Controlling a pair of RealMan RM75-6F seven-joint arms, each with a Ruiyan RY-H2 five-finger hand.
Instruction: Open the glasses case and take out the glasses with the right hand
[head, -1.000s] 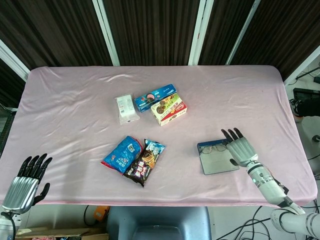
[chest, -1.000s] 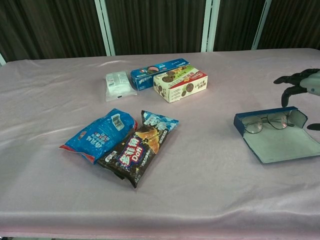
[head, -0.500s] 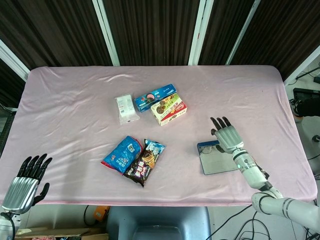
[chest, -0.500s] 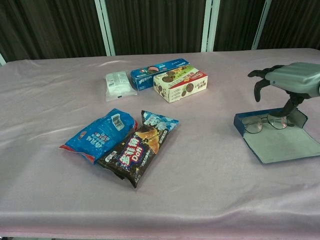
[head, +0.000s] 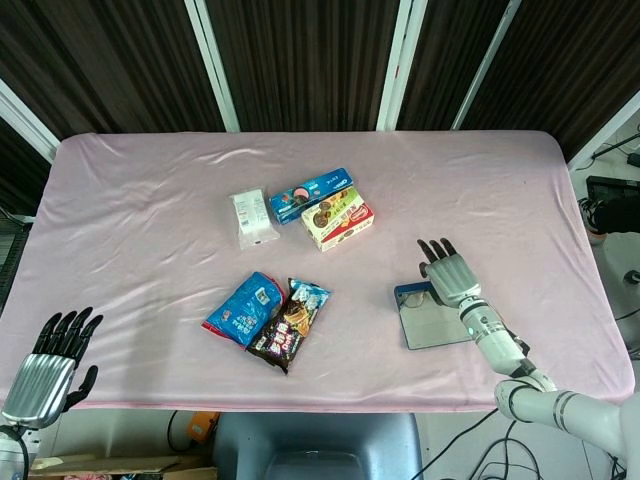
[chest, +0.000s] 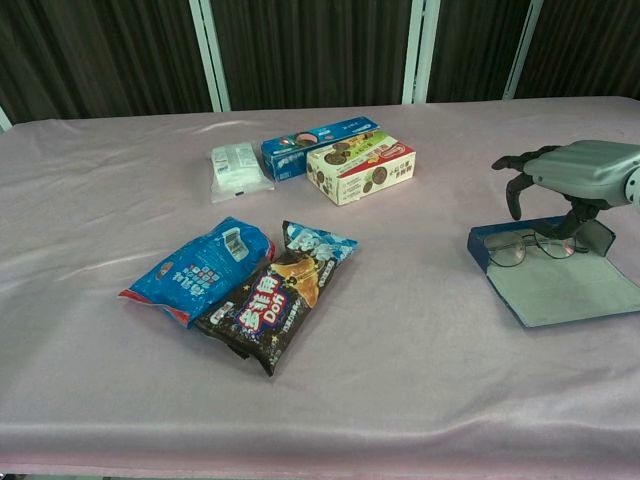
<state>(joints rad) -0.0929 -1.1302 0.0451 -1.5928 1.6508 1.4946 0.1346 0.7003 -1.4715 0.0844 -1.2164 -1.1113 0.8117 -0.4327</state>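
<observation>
The blue glasses case (head: 436, 325) lies open and flat on the pink cloth at the right, its grey lining (chest: 565, 290) facing up. Thin-framed glasses (chest: 525, 246) rest along the case's far edge, also seen as glasses (head: 420, 296) in the head view. My right hand (head: 447, 268) hovers palm down just above the glasses' right half, fingers apart and curved downward, holding nothing. In the chest view the right hand (chest: 578, 168) has its thumb reaching down to the frame's right end. My left hand (head: 50, 365) hangs open off the table's near left corner.
Two snack bags, blue (head: 243, 307) and dark (head: 290, 325), lie mid-table. Two biscuit boxes (head: 338, 218) and a white packet (head: 251, 216) sit further back. The table's right edge (head: 600, 300) runs well away from the case.
My right hand has moved left and farther from me, from the case's right side to above the glasses. The case, the glasses and the left hand stayed put.
</observation>
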